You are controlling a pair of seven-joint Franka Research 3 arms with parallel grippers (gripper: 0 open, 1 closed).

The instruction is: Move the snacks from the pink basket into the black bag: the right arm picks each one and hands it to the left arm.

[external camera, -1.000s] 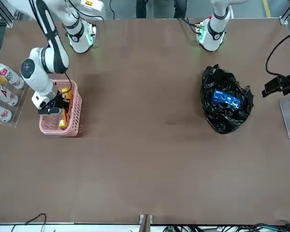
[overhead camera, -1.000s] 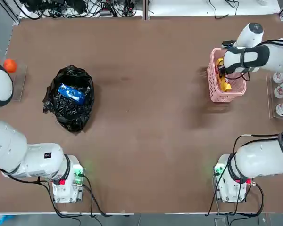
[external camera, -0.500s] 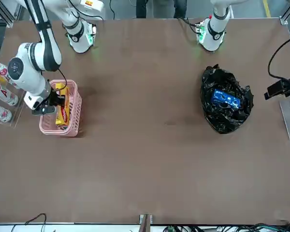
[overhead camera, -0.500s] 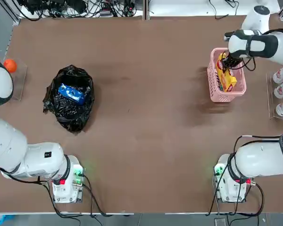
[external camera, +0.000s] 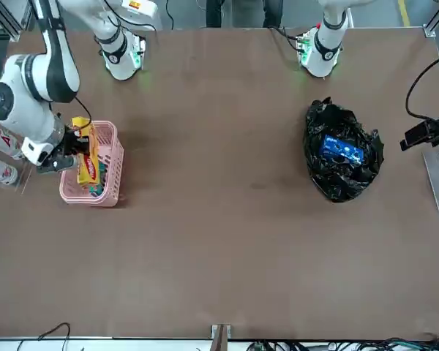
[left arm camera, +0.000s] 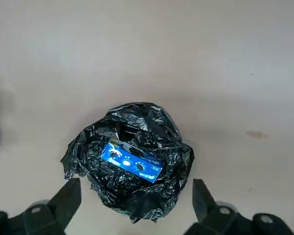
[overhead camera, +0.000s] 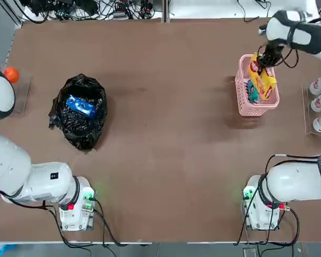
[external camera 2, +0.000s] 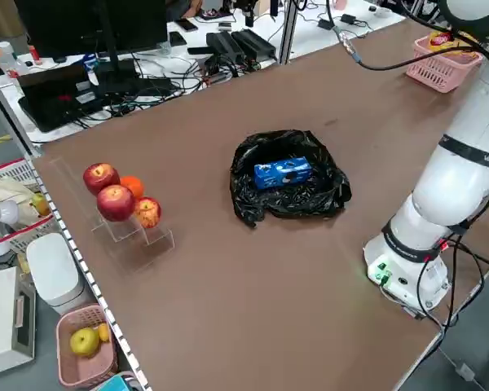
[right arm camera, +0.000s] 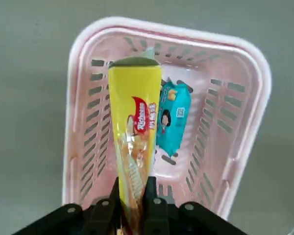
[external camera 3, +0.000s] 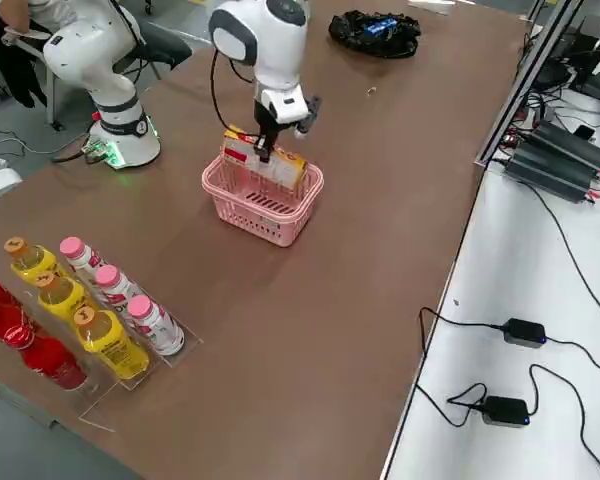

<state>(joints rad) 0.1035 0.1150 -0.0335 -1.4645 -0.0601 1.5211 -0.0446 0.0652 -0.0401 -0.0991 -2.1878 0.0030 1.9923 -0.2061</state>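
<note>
Yellow-orange packet [right arm camera: 133, 142] now hangs partly out of the pink basket [overhead camera: 241, 91], pinched at one end by the right gripper [right arm camera: 132, 201], whose fingers are clamped tight on it. A second ago that packet lay inside the basket with the gripper down among the lattice walls; since then the right arm [overhead camera: 297, 35] has lifted almost straight up, and the packet has come up with it, dangling in the basket's mouth. The teal-green packet [right arm camera: 172, 117] is left lying on the basket floor, uncovered now that the yellow one is partly out.

Over by the tabletop's left edge, the black bag [overhead camera: 77, 112] sits unmoved with the blue packet [overhead camera: 81, 106] already inside it. The left gripper [left arm camera: 132, 196] hovers above the bag with its fingers spread wide and nothing between them; it has barely stirred.

So the second pick looks done, and I judge the handover comes next: the right arm has to carry the packet across toward the middle while the left arm comes to meet it. One packet would then remain.
</note>
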